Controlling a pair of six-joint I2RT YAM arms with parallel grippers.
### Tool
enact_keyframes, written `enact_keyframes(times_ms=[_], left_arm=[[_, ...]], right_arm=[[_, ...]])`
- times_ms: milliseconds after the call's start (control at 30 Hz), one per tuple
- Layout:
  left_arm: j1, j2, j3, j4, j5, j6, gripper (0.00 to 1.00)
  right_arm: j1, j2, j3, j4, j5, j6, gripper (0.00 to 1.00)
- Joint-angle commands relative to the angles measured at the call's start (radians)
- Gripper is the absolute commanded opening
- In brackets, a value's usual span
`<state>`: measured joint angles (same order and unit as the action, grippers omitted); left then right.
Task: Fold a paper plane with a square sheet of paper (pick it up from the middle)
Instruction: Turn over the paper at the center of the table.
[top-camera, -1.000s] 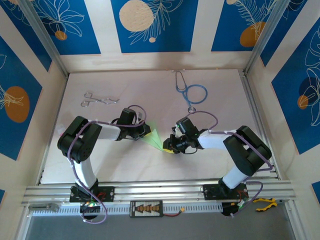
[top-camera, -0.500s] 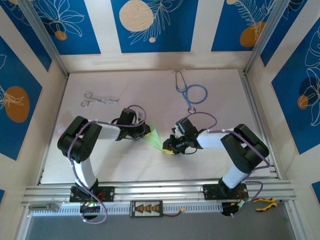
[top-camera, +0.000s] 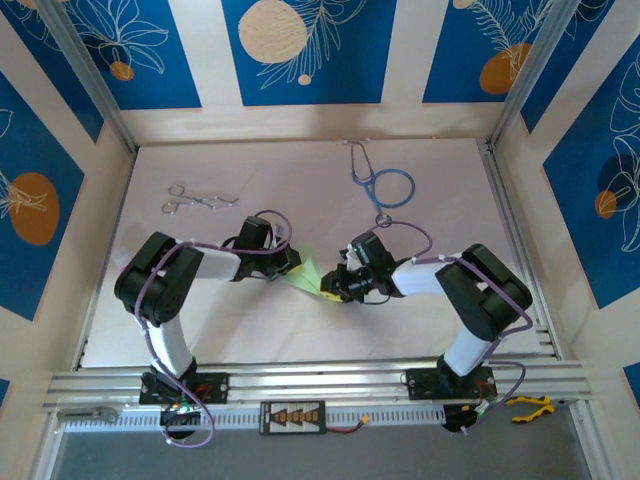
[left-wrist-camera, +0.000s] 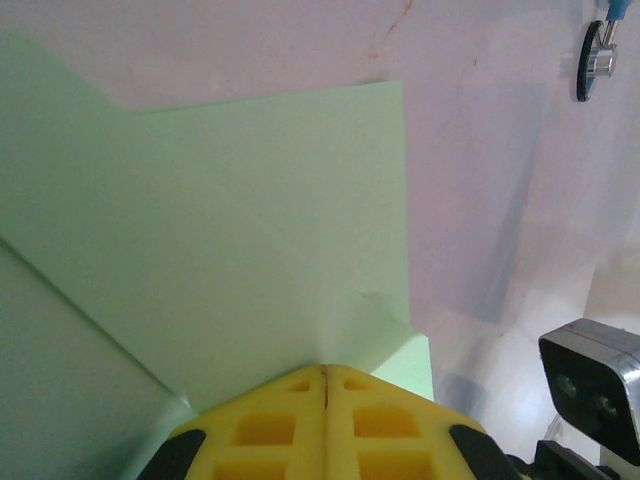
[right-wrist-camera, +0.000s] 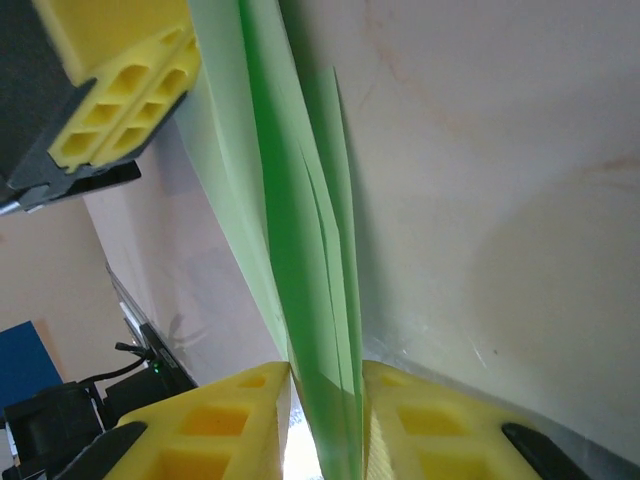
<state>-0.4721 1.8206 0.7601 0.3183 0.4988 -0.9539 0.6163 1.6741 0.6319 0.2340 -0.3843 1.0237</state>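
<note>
both arms were bent at the elbow and reached inward over the table (top-camera: 300, 170), their wrists turned toward each other so the two grippers met near the middle of it. the left arm's forearm ran rightward from a raised elbow on the left. the right arm mirrored it, its forearm running leftward.

the left gripper (top-camera: 288, 262) had its yellow fingers pressed flat together, no gap between them in the left wrist view (left-wrist-camera: 325, 375), pinching one edge of the pale green paper plane (left-wrist-camera: 250, 220). the right gripper (top-camera: 336, 287) was nearly closed, its fingers leaving only a narrow slot (right-wrist-camera: 325, 385) with the folded layers of the paper plane (right-wrist-camera: 290, 250) loose in it.

the paper plane (top-camera: 308, 275) hung between the two grippers as a small green wedge, held only by the left one. from the right wrist it stood on edge, several layers running up toward the left gripper's fingers (right-wrist-camera: 110, 90).

a blue stethoscope (top-camera: 385, 185) lay well apart toward the far right of the table, and a pair of metal forceps (top-camera: 200, 198) toward the far left.
</note>
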Motion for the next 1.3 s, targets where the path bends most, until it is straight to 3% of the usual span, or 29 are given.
enact_keyframes(times_ms=[0,367,567,667,900,1100,1267], left_arm=[[0.014,-0.007,-0.030,-0.055,-0.017,-0.006,0.03],[0.015,-0.106,-0.031,-0.004,0.003,-0.031,0.13],[0.016,-0.248,-0.017,-0.134,-0.100,0.006,0.24],[0.018,-0.338,-0.001,-0.246,-0.187,0.050,0.26],[0.020,-0.517,0.004,-0.400,-0.376,0.102,0.29],[0.021,-0.590,-0.023,-0.418,-0.451,0.097,0.30],[0.021,-0.607,-0.033,-0.416,-0.463,0.092,0.31]], right_arm=[[-0.015,0.023,0.007,0.055,-0.043,-0.004,0.24],[-0.027,0.001,-0.017,0.097,-0.063,-0.047,0.07],[-0.023,-0.097,-0.013,-0.008,0.005,-0.158,0.06],[-0.002,-0.202,-0.004,-0.125,0.131,-0.272,0.05],[0.109,-0.427,0.002,-0.321,0.588,-0.603,0.03],[0.173,-0.528,-0.001,-0.376,0.870,-0.792,0.02],[0.225,-0.537,0.011,-0.409,1.067,-0.858,0.02]])
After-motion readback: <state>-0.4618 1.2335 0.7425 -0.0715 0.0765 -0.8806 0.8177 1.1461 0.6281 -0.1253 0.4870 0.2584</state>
